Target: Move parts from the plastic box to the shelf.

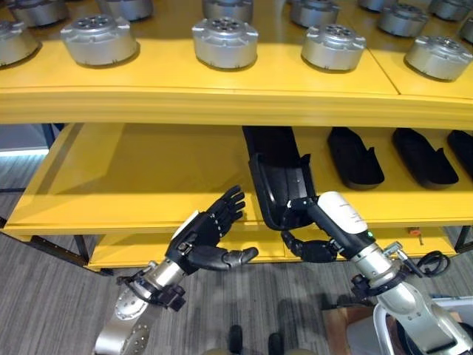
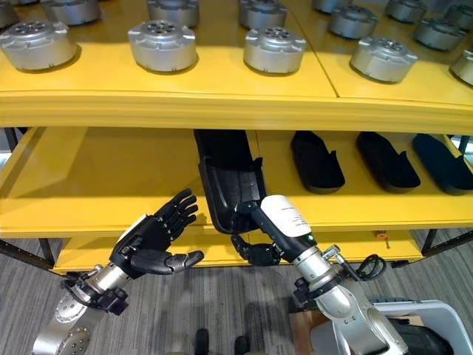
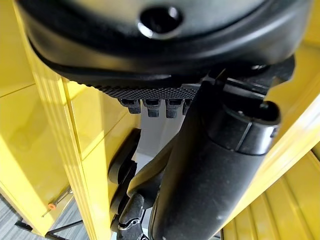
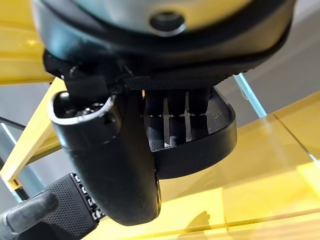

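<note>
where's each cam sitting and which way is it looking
Left eye, right eye: on the head, facing down at the yellow shelf; left hand open, right hand gripping the black part.
Left wrist: along the left hand toward the shelf edge.
Right wrist: along the right hand curled on the part.
Shared: shelf.

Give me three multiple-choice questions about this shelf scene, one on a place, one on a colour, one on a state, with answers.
1. Where is the black part that the right robot hand holds?
A. on the floor
B. in the air above the middle shelf
C. on the top shelf

2. What colour are the shelves?
A. yellow
B. blue
C. white

3. How is the left robot hand?
A. holding a metal disc
B. open, holding nothing
C. closed in a fist

Answers:
1 B, the hand holds it clear of that shelf.
2 A, every board is yellow.
3 B, fingers spread, nothing in them.
</note>
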Robot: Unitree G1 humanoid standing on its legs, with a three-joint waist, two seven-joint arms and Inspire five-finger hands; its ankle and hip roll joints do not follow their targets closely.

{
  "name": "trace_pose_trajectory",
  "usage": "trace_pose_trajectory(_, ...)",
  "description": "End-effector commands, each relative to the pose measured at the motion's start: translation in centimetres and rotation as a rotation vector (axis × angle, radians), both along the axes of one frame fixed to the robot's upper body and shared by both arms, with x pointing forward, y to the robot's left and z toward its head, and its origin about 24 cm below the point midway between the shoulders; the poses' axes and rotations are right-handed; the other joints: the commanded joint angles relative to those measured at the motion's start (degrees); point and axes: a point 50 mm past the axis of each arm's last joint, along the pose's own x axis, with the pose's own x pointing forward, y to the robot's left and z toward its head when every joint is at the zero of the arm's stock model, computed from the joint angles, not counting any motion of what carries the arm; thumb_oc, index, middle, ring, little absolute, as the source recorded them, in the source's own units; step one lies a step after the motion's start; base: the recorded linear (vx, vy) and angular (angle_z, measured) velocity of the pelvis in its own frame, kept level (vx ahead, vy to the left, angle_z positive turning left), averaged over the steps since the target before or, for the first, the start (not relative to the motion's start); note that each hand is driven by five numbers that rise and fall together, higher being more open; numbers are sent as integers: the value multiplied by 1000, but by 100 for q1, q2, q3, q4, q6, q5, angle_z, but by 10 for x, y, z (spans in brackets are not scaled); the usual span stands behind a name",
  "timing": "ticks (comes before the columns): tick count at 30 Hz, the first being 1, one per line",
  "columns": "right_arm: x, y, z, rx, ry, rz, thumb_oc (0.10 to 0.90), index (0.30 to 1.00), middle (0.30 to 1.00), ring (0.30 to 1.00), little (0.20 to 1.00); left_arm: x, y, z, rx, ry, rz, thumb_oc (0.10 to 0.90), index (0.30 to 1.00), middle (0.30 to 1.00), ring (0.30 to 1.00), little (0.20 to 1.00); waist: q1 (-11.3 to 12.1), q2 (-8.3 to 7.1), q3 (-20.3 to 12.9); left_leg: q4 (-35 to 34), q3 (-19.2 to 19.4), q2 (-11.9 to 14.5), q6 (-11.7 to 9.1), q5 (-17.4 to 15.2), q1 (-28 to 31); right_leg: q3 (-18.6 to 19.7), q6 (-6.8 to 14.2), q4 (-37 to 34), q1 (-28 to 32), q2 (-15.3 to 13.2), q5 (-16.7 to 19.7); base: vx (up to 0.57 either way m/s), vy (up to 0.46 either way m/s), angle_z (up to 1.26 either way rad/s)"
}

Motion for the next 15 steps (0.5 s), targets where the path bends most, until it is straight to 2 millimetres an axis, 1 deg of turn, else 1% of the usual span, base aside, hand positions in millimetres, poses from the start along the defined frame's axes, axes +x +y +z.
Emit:
trace_pose_trajectory(1,7,18,46,69,-276,138,400,300,300,300,300,8,-7,48,-111,-261,-43,900,1000,1000,1000,1000,53,29,-420,1233,956,-92,169,-1408,130,42,29,338,-333,194,-138,1,-112,7)
trace_pose_trajectory(2,9,17,48,36,-295,132,400,300,300,300,300,11,-10,49,-130,-259,-53,900,1000,1000,1000,1000,75,-2,-314,2182,1043,-41,-1,-1312,-292,-32,-28,357,-304,97,-88,-33,-84,20)
trace_pose_trajectory(3,10,17,49,30,-297,125,400,300,300,300,300,12,-11,50,-131,-259,-58,900,1000,1000,1000,1000,76,-3,-285,2385,1062,43,-71,-1251,-435,-62,-45,370,-302,85,-84,-47,-58,40)
trace_pose_trajectory(4,14,18,49,16,-300,111,400,300,300,300,300,14,-13,50,-127,-259,-68,900,1000,1000,1000,1000,67,-18,-259,2447,1157,272,-167,-1133,-544,-108,-57,413,-304,55,-104,-15,0,53)
trace_pose_trajectory(6,19,19,50,3,-300,93,400,300,300,300,300,15,-16,49,-117,-268,-78,900,1000,1000,1000,1000,22,-13,-275,2099,1301,601,-231,-1040,-462,-188,-43,467,-313,11,-151,44,89,49)
trace_pose_trajectory(7,21,18,50,0,-291,89,400,300,300,300,300,15,-16,49,-114,-275,-72,900,1000,1000,1000,1000,-6,28,-318,1559,1308,745,-233,-1015,-302,-224,-21,486,-321,-15,-188,107,173,30)
trace_pose_trajectory(8,22,17,50,1,-285,85,400,300,300,300,300,14,-15,49,-116,-275,-68,900,1000,1000,1000,1000,-10,48,-331,1190,1278,810,-266,-882,-190,-228,-9,479,-293,-31,-211,133,213,29)
trace_pose_trajectory(9,22,16,50,-2,-280,83,400,300,300,300,300,14,-13,49,-120,-276,-56,900,1000,1000,1000,1000,7,71,-342,823,1159,982,-389,-576,-223,-181,1,440,-233,-38,-229,121,168,37)
trace_pose_trajectory(10,22,14,49,-7,-276,81,400,300,300,300,300,13,-12,49,-121,-282,-48,900,1000,1000,1000,1000,8,77,-337,560,1098,1075,-469,-350,-210,-155,-1,397,-165,-46,-247,125,208,27)
trace_pose_trajectory(11,22,9,50,-16,-271,77,400,300,300,300,300,14,-8,50,-115,-297,-38,900,1000,1000,1000,1000,16,89,-309,394,1052,1311,-626,36,-398,-118,-3,339,-42,-78,-284,87,168,21)
trace_pose_trajectory(12,21,8,50,-18,-270,74,400,300,300,300,300,14,-8,50,-114,-301,-36,900,1000,1000,1000,1000,16,94,-298,348,1043,1371,-663,128,-445,-122,-4,325,-4,-92,-296,77,278,7)
trace_pose_trajectory(13,22,1,52,-29,-268,58,400,300,300,300,300,15,-5,53,-99,-338,-13,900,1000,1000,1000,1000,-2,125,-268,254,1106,1533,-750,274,-567,-211,27,330,80,-186,-343,57,315,1)
trace_pose_trajectory(14,22,-4,53,-37,-270,47,400,300,300,300,300,16,-2,54,-86,-367,-1,900,1000,1000,1000,1000,-20,159,-273,258,1174,1544,-749,222,-560,-312,68,362,101,-271,-377,57,328,-9)
trace_pose_trajectory(15,22,-5,53,-39,-273,45,400,300,300,300,300,16,-2,54,-80,-374,0,900,1000,1000,1000,1000,-23,167,-272,266,1192,1536,-742,196,-546,-334,82,375,105,-293,-389,62,316,-16)
